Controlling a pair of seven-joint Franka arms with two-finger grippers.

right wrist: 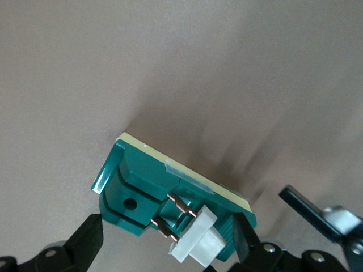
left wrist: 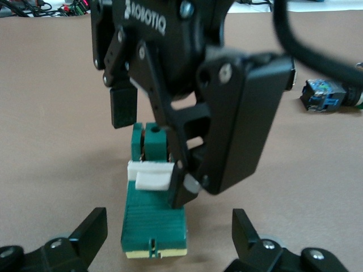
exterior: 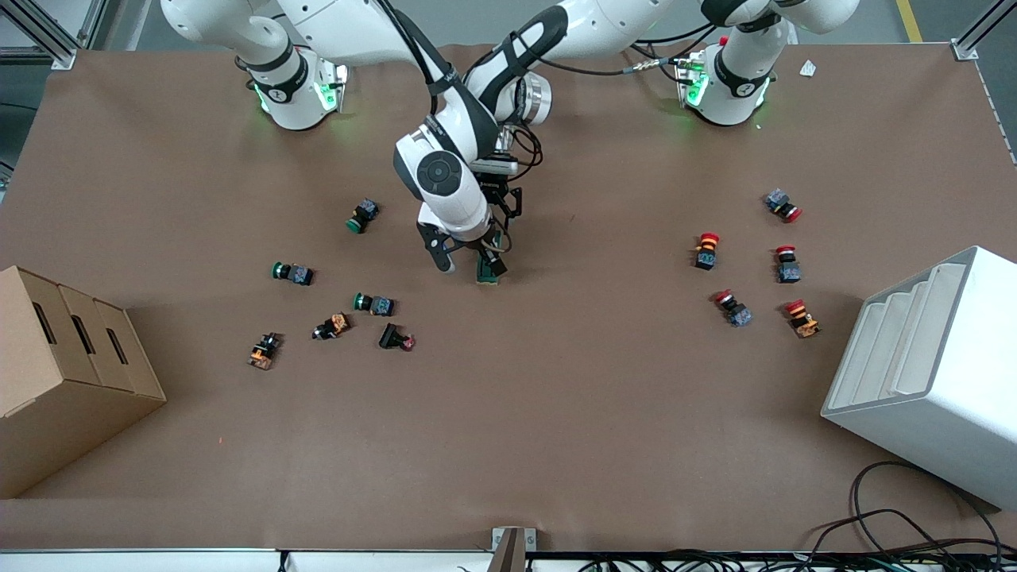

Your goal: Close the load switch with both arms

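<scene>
The load switch is a dark-green block with a white lever, lying on the brown table near its middle. My right gripper reaches down over it, open. In the right wrist view its fingers straddle the switch, with one finger against the lever end and the other standing apart. My left gripper is low at the switch's end nearer the arm bases, open. In the left wrist view its fingers flank the switch without touching it. The white lever sits under the right gripper's finger.
Green-capped buttons and other small parts lie toward the right arm's end. Red-capped buttons lie toward the left arm's end. A cardboard box and a white stepped bin stand at the table's ends.
</scene>
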